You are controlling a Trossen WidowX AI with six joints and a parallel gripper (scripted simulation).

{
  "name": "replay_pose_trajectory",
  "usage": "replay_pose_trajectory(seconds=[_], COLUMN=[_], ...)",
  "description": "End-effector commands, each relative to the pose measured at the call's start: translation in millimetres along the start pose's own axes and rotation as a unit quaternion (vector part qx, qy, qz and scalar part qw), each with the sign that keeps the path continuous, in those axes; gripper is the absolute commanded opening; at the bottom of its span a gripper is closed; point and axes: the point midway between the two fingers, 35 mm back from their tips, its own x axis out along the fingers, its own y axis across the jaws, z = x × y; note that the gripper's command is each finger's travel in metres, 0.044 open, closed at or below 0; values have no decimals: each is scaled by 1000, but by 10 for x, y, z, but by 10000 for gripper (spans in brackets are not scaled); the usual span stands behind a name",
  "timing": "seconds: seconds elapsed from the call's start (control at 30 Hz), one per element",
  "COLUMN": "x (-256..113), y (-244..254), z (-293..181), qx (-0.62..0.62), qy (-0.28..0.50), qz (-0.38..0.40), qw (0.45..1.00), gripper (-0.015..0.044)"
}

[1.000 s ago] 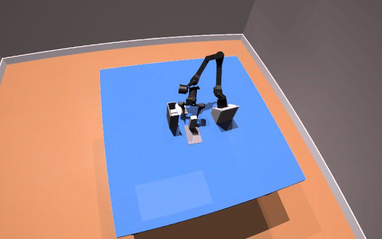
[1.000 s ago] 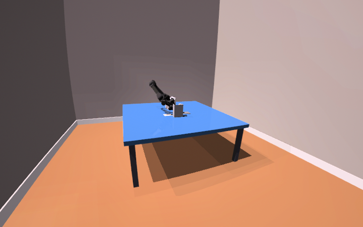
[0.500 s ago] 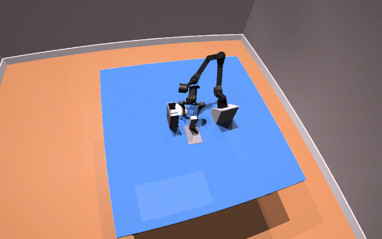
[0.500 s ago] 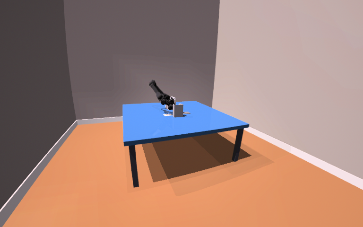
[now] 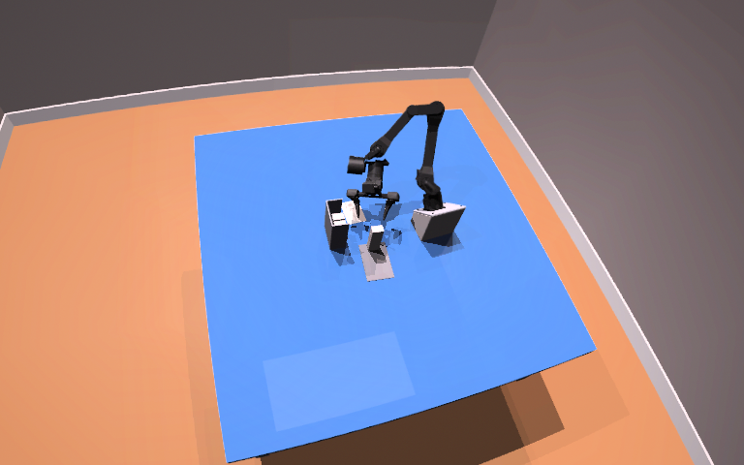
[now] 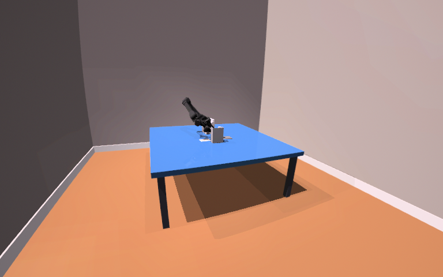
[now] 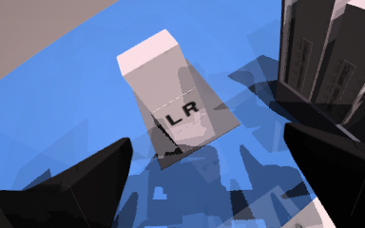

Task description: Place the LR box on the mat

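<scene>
Gripper (image 5: 372, 217) (image 6: 210, 129) (image 7: 206, 137) spread, nothing pinched; ahead, LR box (image 5: 375, 238) (image 7: 163, 90) upright on grey mat (image 5: 378, 269) (image 6: 228, 137) (image 7: 222, 123). Likely reorienting step: tip it print-up, then withdraw

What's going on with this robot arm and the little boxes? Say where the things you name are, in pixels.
A black robot arm is sorting boxes, but its claw (image 5: 373, 214) (image 7: 206, 137) is open and holds nothing. The box marked LR (image 5: 375, 238) (image 7: 163, 85) stands upright on the grey mat (image 5: 378, 269) (image 7: 223, 124), its print facing sideways, so it has yet to be laid print-up. Other boxes (image 5: 339, 218) (image 7: 304, 52) stand in the bin (image 5: 337, 236) (image 6: 217, 135) (image 7: 317, 113).
</scene>
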Motion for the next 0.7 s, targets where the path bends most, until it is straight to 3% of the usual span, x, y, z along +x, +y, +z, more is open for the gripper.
replay_pose_trajectory(seconds=[0.0, 0.67], x=[-72, -283], y=[-22, 3], z=[34, 191], qx=[1, 1], qy=[-1, -1], qz=[-3, -2], qw=[1000, 1000], gripper=[440, 440])
